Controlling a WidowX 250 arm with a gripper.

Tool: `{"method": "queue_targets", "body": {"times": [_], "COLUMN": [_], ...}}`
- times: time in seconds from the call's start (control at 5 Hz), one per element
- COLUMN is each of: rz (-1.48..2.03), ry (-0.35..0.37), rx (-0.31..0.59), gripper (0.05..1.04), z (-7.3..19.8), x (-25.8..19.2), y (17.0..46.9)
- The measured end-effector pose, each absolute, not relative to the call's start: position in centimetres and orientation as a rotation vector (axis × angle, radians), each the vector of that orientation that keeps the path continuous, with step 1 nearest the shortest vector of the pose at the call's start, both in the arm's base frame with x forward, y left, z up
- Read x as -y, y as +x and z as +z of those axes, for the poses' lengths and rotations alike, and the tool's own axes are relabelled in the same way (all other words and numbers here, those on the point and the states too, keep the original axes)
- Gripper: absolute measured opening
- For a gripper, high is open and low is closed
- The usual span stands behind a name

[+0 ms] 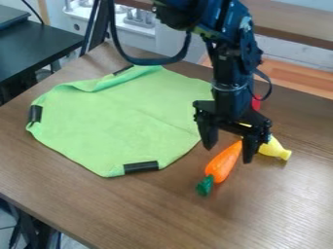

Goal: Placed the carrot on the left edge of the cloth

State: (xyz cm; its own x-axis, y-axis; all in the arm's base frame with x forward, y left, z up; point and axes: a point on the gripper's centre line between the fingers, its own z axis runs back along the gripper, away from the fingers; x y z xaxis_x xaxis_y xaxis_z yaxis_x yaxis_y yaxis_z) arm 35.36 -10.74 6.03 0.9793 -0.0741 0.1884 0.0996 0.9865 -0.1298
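Observation:
The black gripper (229, 148) hangs over the right part of the table, open, with its two fingers spread apart. An orange carrot (223, 163) with a green top lies on the wood just right of the cloth, its upper end between and beneath the fingers, its green end toward the front. Whether the fingers touch it, I cannot tell. The green cloth (123, 119) lies at the left and centre of the table, its upper left edge wrinkled, with black strips on several of its edges.
Directly right of the gripper lies a yellow object (275, 149), partly behind a finger. A red object (256, 103) shows behind the arm. The wooden table (156, 209) has its front left edge running diagonally, and a dark table (39, 46) stands at the upper left.

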Motion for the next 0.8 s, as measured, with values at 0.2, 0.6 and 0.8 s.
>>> {"method": "queue_targets", "body": {"times": [0.2,0.6,0.8], "rz": [-0.085,-0.104,-0.095], "ry": [-0.113,-0.011,0.014], "rx": [0.164,0.124,0.115], "gripper": [1.000,0.950,0.669], "z": [4.4,1.4,1.1], "x": [11.0,10.8,10.4], "y": [35.8,36.1,36.1]}}
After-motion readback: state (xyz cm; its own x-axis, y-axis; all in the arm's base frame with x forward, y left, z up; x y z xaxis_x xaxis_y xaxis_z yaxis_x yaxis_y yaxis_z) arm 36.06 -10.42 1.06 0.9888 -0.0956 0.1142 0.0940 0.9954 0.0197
